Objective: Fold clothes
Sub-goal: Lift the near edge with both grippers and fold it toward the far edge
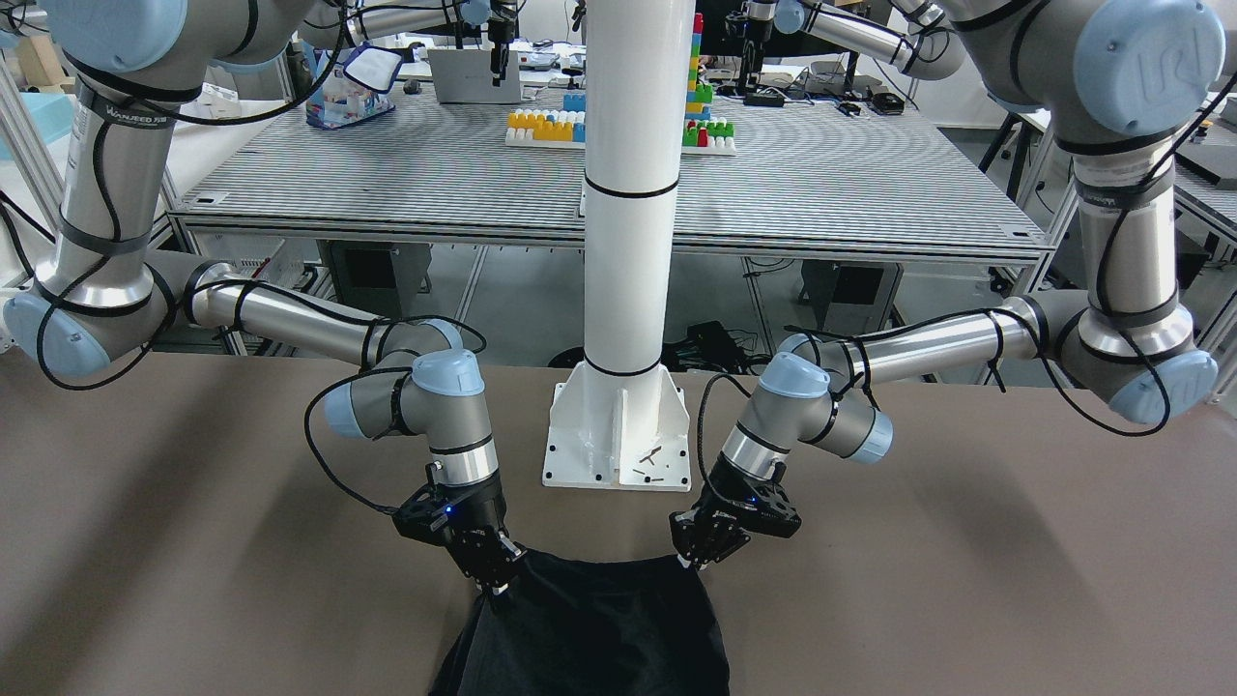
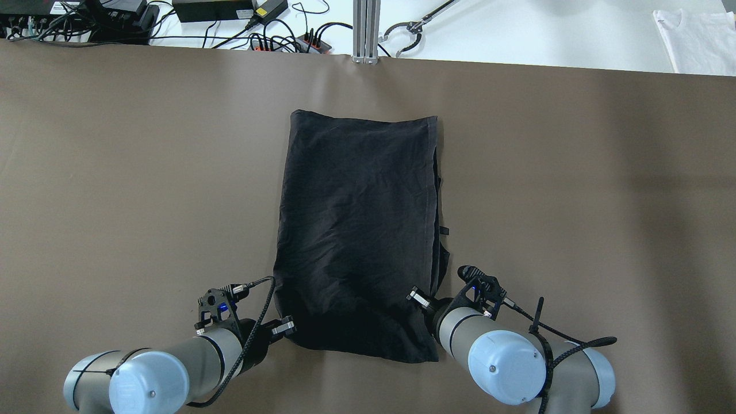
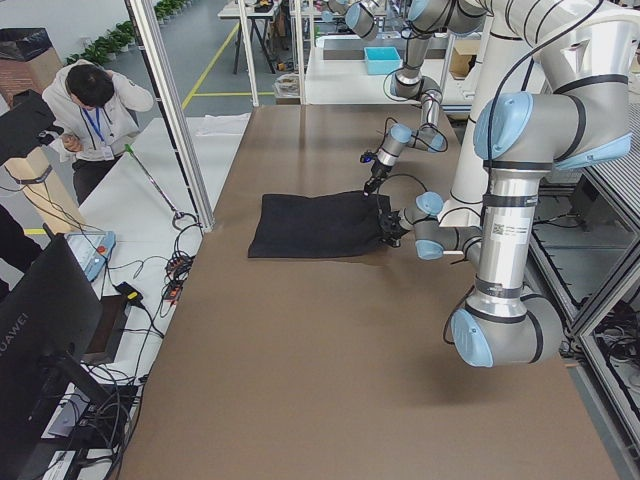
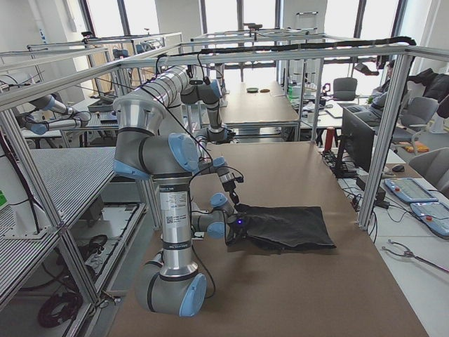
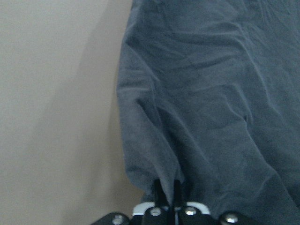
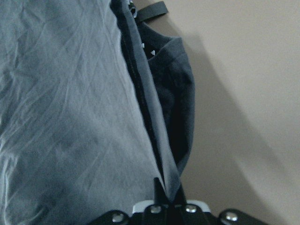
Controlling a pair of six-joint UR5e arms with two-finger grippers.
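Observation:
The clothes (image 2: 356, 230) are one black garment lying lengthwise in the middle of the brown table (image 2: 115, 172) with its near end lifted, and they also show in the front-facing view (image 1: 589, 628). My left gripper (image 2: 283, 328) is shut on the garment's near left corner. In the left wrist view, the fabric bunches up between the closed fingers (image 5: 161, 192). My right gripper (image 2: 418, 298) is shut on the near right edge. The right wrist view shows a folded hem pinched between the fingers (image 6: 159, 190). A small strap (image 6: 152, 10) sticks out of the right side layers.
The white pillar's base plate (image 1: 618, 445) stands between the two arms near the robot. Cables and power bricks (image 2: 213, 11) line the far table edge beside an aluminium post (image 2: 365, 29). A white cloth (image 2: 696, 34) lies at the far right. A person (image 3: 90, 110) stands beyond the table.

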